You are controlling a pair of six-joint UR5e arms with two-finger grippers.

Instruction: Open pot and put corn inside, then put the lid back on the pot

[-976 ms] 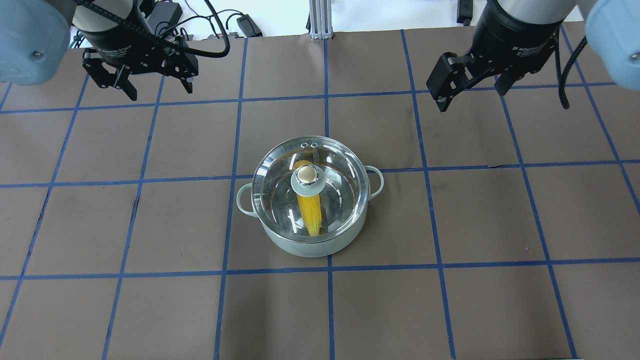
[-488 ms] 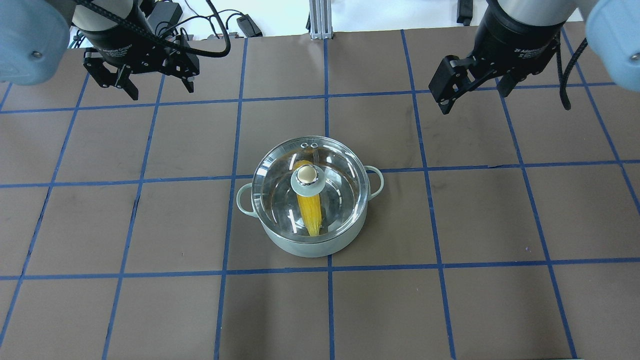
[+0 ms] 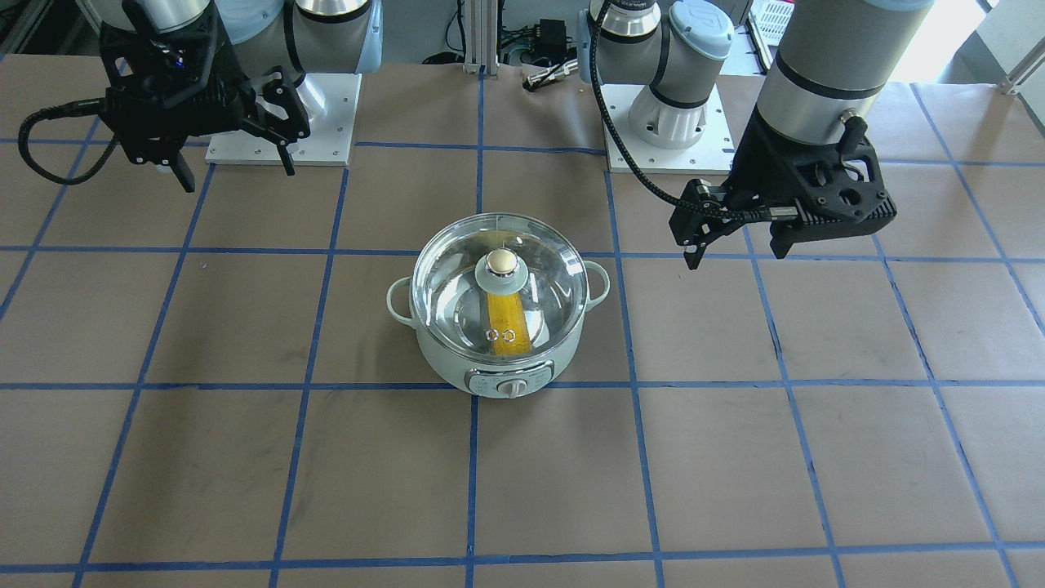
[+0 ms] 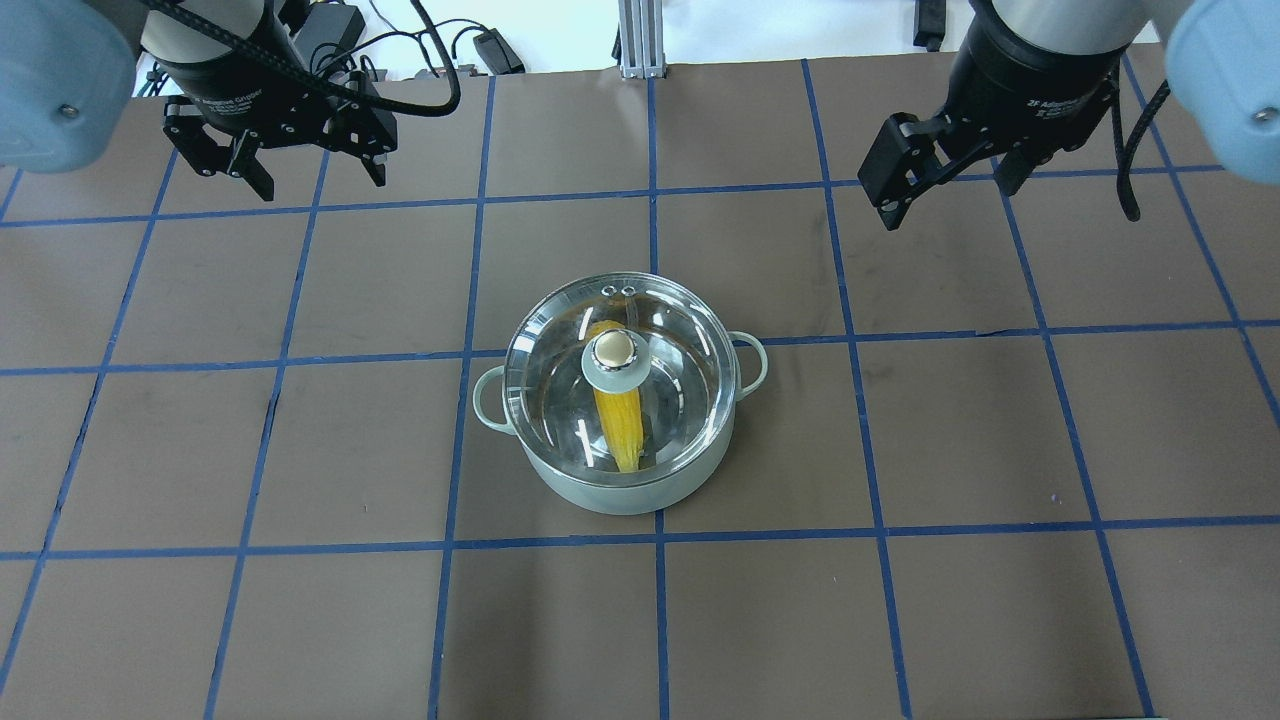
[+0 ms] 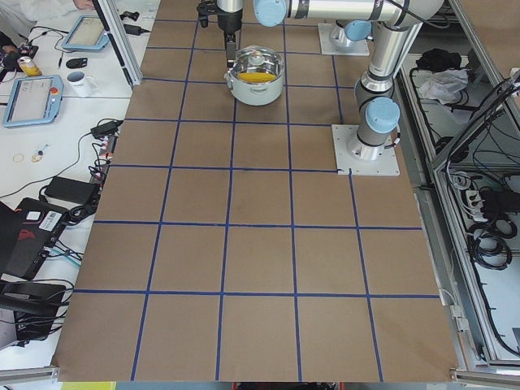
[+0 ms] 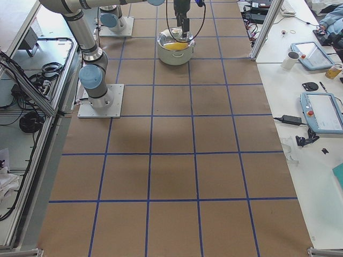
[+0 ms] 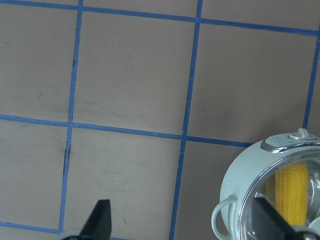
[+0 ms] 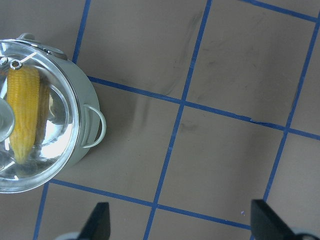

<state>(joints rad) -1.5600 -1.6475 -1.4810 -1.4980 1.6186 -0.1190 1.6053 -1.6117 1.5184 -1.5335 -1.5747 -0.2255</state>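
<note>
- Now the round domed clear glass lid (image 4: pixel 680 372) sits closed on the small pale mint-green pot (image 4: pixel 622 497), mid brown table (image 4: pixel 300 450).
- Inside lies the long yellow corn cob (image 4: pixel 618 420), visible through the glass.
- Off the pot, the left gripper (image 4: pixel 318 178) hangs empty, fingers spread.
- Opposite, the right gripper (image 4: pixel 948 195) hangs likewise, spread wide.

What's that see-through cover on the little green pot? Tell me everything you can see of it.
The lid is a round, domed piece of clear glass with a metal-looking rim. A pale green knob with a shiny ball top stands at its centre, and two small ringed holes sit near one edge. It rests level on the pot, closing it, and nothing else touches it. The yellow corn shows through it.
</note>
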